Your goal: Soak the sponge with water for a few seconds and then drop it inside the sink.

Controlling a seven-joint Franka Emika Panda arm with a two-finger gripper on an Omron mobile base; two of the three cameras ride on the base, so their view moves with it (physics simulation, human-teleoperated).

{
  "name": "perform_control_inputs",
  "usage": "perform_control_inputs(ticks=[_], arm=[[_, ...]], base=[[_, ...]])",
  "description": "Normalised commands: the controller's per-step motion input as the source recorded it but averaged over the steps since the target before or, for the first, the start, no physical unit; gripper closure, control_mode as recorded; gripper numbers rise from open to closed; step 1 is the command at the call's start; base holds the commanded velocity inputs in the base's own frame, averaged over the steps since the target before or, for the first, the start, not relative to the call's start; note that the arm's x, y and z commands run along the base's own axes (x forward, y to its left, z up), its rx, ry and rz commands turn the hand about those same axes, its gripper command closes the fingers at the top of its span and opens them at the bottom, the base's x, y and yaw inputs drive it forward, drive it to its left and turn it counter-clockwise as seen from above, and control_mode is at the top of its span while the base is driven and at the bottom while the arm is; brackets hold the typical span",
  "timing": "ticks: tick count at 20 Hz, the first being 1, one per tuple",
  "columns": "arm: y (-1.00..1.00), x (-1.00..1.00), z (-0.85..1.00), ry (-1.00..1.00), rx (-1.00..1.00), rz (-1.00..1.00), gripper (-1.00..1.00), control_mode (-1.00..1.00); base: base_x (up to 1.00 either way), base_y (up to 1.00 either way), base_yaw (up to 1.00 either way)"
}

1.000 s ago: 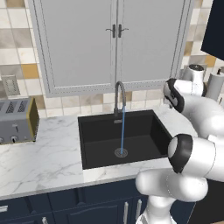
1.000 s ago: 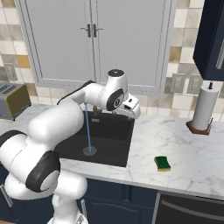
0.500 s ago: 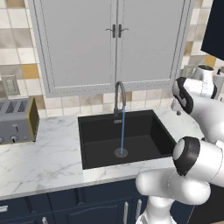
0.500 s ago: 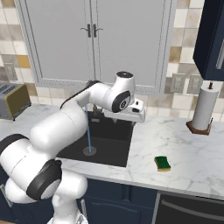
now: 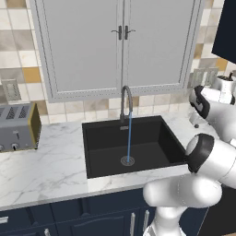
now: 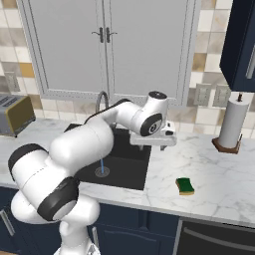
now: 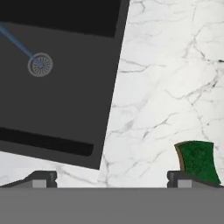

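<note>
The sponge [image 6: 186,186], green side up, lies on the white marble counter right of the sink [image 6: 130,175]. In the hand view the sponge [image 7: 197,161] sits at the lower right, just above one fingertip [image 7: 183,179]. My gripper [image 6: 153,143] hovers open above the counter by the sink's right rim, left of and behind the sponge. In the hand view the gripper [image 7: 112,179] has its fingers wide apart with nothing between them. Water [image 5: 129,137] runs in a thin blue stream from the faucet [image 5: 125,99] to the drain [image 7: 40,64] of the black sink [image 5: 152,138].
A paper towel roll on a stand [image 6: 232,122] is at the back right of the counter. A grey toaster [image 5: 17,126] stands left of the sink. Grey cabinet doors [image 5: 120,46] hang above the faucet.
My arm has swung rightward from over the sink to the counter at its right rim. The gripper stays open, the sponge has not moved, and the water keeps running.
</note>
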Motion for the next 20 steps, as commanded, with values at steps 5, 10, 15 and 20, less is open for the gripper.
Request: perform_control_inputs(ticks=[5, 10, 15, 20], arm=[[-0.61, 0.00, -0.44, 0.00, 0.00, 0.14, -1.00, -1.00], [-0.53, -0.02, -0.23, 0.00, 0.00, 0.12, -1.00, -1.00], [-0.42, -0.04, -0.14, 0.01, 0.00, 0.13, -1.00, -1.00], [-0.38, -0.01, -0.16, 0.04, 0.00, 0.14, -1.00, -1.00]], base=[[0.00, 0.00, 0.00], [0.00, 0.00, 0.00], [0.00, 0.00, 0.00], [0.00, 0.00, 0.00]])
